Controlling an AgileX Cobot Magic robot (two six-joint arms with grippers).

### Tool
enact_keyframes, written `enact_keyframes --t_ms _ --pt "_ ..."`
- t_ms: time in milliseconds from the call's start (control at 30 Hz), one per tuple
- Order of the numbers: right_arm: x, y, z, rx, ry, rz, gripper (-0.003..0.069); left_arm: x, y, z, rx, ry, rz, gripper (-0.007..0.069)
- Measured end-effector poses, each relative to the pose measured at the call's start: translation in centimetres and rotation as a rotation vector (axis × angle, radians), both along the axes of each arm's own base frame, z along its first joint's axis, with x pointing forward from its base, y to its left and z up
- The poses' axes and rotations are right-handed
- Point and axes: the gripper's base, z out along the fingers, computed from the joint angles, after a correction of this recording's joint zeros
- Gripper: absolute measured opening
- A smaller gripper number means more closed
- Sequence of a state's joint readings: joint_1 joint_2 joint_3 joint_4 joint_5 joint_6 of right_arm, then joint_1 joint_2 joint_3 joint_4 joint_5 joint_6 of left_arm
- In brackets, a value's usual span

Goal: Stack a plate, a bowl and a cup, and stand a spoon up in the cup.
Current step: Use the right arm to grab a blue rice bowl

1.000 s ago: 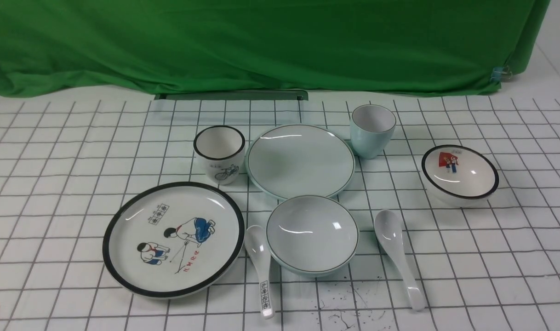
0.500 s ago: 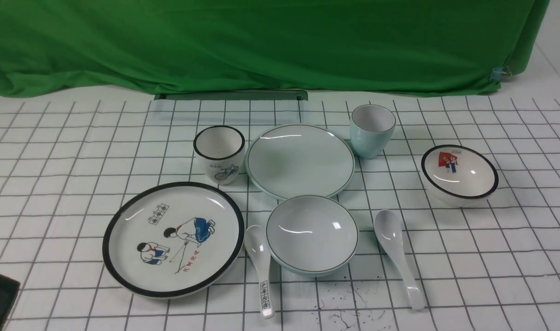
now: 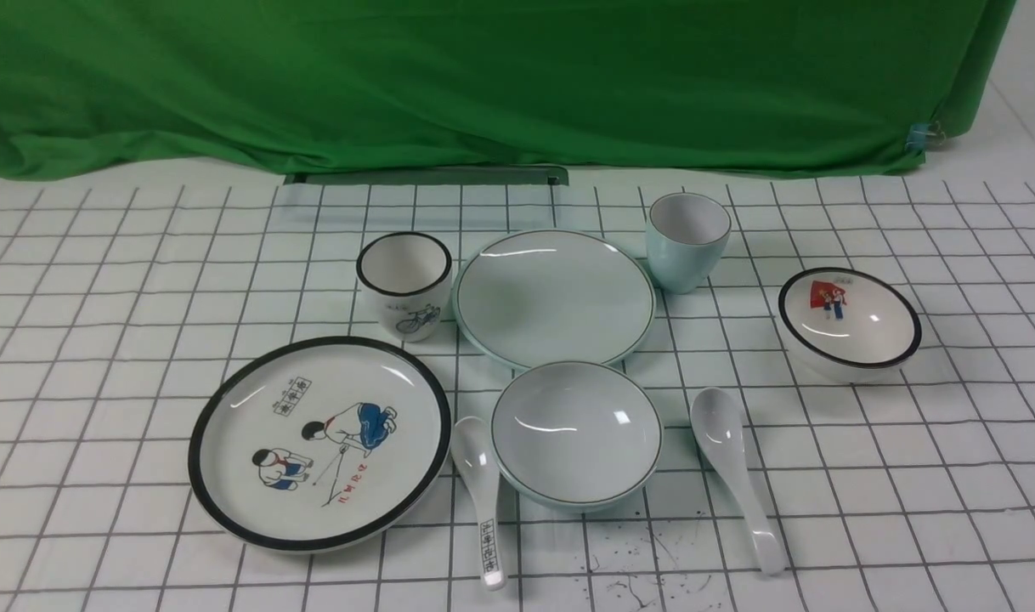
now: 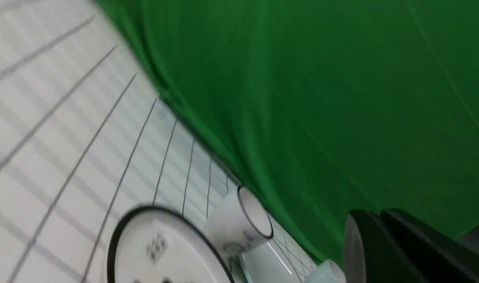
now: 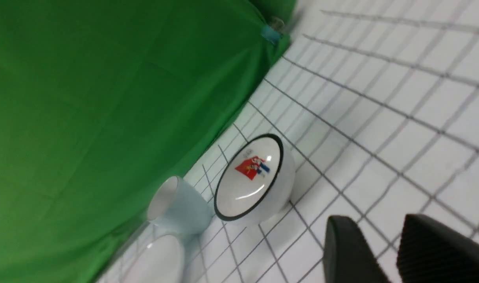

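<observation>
The right hand (image 5: 377, 236) hangs above the gridded worktop (image 3: 908, 476) with its two black fingers (image 5: 349, 255) parted and nothing between them. Ahead of it lies the white bowl with a red picture (image 3: 849, 323), and beyond that the cup (image 3: 687, 240). The left hand (image 4: 375, 236) shows only as a blurred dark mass in its wrist view and a sliver at the front view's left edge; it is closed, with nothing in it.

The cup stands upright just beside the far right edge of the plate (image 3: 555, 297). The bowl (image 3: 576, 433) sits just in front of the plate, empty. The spoon (image 3: 732, 467) lies right of the bowl, handle towards the robot. Left of the bowl lies a lettered spoon (image 3: 482, 493), then the picture plate (image 3: 319, 442), with the bicycle cup (image 3: 404, 285) behind it. A green cloth (image 3: 483, 85) backs the scene.
</observation>
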State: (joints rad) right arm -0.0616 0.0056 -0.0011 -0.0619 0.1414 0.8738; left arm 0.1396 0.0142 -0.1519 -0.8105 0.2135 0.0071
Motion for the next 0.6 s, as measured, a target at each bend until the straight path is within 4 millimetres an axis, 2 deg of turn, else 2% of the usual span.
enact_keyframes --t_ms 67,100,133,200,233,267,300,333,367,500,533,567,600 --pt "0.1 0.0 1.0 -0.089 0.005 0.012 0.0233 0.0 -0.1 2.2 0.167 0.024 -0.001 -0.0009" --pt "0.2 0.0 1.1 -0.099 0.006 0.014 0.0232 0.1 -0.1 2.4 0.167 0.027 -0.006 -0.0009" --pt "0.4 0.0 2.3 -0.183 0.015 0.026 0.0215 0.6 -0.1 3.9 0.276 0.087 -0.014 -0.0009" --pt "1.1 -0.1 4.6 -0.341 0.033 0.049 0.0142 2.2 0.2 6.0 0.427 0.215 -0.032 -0.0009" --pt "1.3 -0.1 4.6 -0.355 0.045 0.053 0.0142 2.2 0.2 5.9 0.437 0.225 -0.035 -0.0009" --pt "1.8 -0.1 5.7 -0.429 0.063 0.066 0.0097 3.0 0.3 6.8 0.485 0.284 -0.05 -0.0009" --pt "2.6 -0.2 7.7 -0.521 0.087 0.081 0.0046 4.4 0.6 7.8 0.546 0.372 -0.079 -0.0009" --pt "3.2 -0.3 8.7 -0.576 0.113 0.093 0.0025 5.0 0.7 8.8 0.58 0.403 -0.095 -0.0009" --pt "4.0 -0.4 10.2 -0.621 0.162 0.109 0.0015 6.0 0.8 9.3 0.632 0.472 -0.135 -0.0009" --pt "6.7 -0.2 13.2 -0.737 0.349 0.224 0.0011 8.6 0.4 11.2 0.744 0.593 -0.286 -0.0009" --pt "7.8 0.2 14.1 -0.783 0.397 0.289 0.0011 9.6 -0.1 11.7 0.772 0.623 -0.346 -0.0009" --pt "7.9 0.3 14.1 -0.79 0.414 0.31 0.0011 9.7 -0.2 11.6 0.778 0.633 -0.361 -0.0009" --pt "8.9 1.4 14.9 -0.848 0.464 0.419 0.0011 10.8 -1.1 11.7 0.824 0.668 -0.456 -0.0009"
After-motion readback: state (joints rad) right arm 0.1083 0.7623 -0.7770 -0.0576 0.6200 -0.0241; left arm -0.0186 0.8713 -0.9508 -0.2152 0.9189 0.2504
